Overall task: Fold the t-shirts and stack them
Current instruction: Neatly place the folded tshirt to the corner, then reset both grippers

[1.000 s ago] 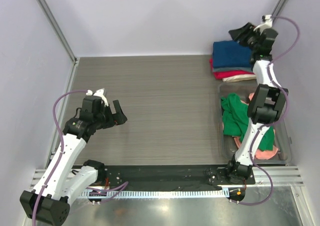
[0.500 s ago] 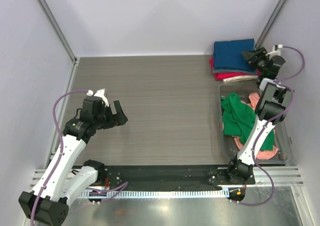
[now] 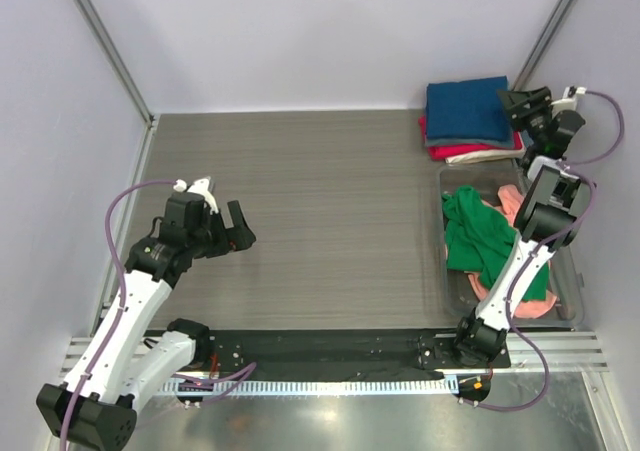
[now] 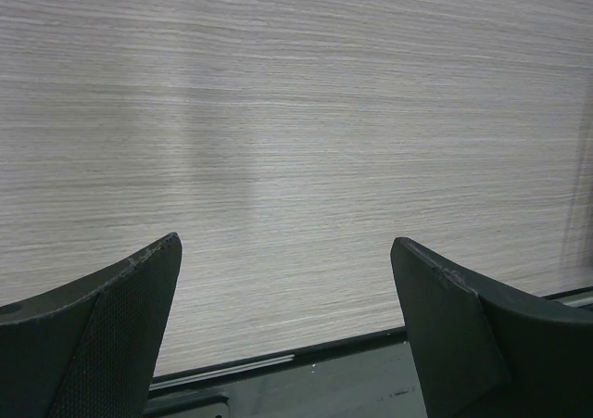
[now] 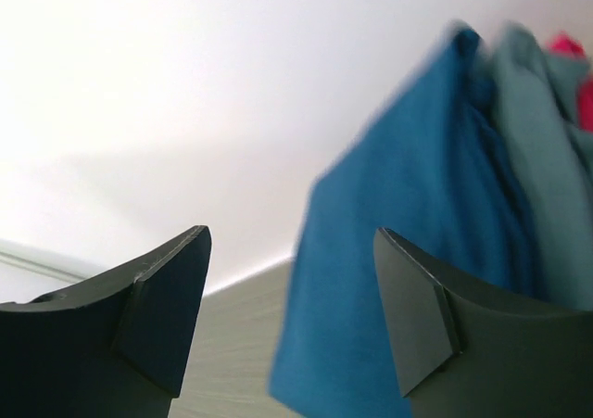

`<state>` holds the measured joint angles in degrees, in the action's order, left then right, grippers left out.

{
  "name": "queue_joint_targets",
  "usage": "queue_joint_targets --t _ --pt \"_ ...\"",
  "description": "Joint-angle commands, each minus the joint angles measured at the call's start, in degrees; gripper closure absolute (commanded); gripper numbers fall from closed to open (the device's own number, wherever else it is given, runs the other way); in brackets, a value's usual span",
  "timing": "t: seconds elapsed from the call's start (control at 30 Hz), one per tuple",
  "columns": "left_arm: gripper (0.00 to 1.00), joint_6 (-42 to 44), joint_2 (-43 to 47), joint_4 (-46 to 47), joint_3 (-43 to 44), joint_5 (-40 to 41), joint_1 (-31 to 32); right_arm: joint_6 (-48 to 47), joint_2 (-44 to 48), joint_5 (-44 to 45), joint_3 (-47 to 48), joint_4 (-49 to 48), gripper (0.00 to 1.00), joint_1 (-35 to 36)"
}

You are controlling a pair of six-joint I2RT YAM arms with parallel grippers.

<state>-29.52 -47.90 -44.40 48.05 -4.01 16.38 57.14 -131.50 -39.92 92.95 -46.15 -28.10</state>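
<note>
T-shirts of soft cloth are in two places, both on the right side of the scene. At the far right lies a folded stack (image 3: pixel 468 131): a dark blue folded tee (image 3: pixel 465 109) on top, under it a slate-grey tee (image 3: pixel 452 141), then a red tee (image 3: pixel 468 151) and a cream tee (image 3: pixel 482 157) at the bottom. Nearer, a clear rectangular plastic bin (image 3: pixel 443 276) holds a crumpled green tee (image 3: pixel 478 239) lying over a salmon-pink tee (image 3: pixel 528 306) (both are not yet folded).

Such cloth is light and limp, I judge. It will sag and drag from a single pinch, so it seems better to take the green one at a shoulder seam or at the hem, where the cloth is doubled. It should be lifted clear of the bin wall before spreading.

The black right gripper (image 3: pixel 522 101) hovers just beside the right edge of the stack, its jaws apart with nothing between them. The black left gripper (image 3: pixel 232 223) hangs over the grey wood-grain table (image 3: pixel 330 171) at the left, well apart from all the shirts, its jaws wide and empty.
</note>
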Motion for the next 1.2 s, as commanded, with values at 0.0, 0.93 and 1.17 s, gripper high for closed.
queue_joint_targets --t 0.0,0.93,1.17 --pt "0.05 0.60 1.76 1.60 0.29 0.06 0.14 -4.13 16.69 8.62 0.84 3.57 0.23 -2.14" --pt "0.00 0.52 10.10 -0.16 1.35 9.28 0.05 -23.84 74.80 20.94 -45.56 61.36 0.00 37.59" --pt "0.00 0.16 10.02 0.02 1.08 9.72 -0.03 -17.43 85.44 31.54 -50.85 65.30 0.00 37.76"
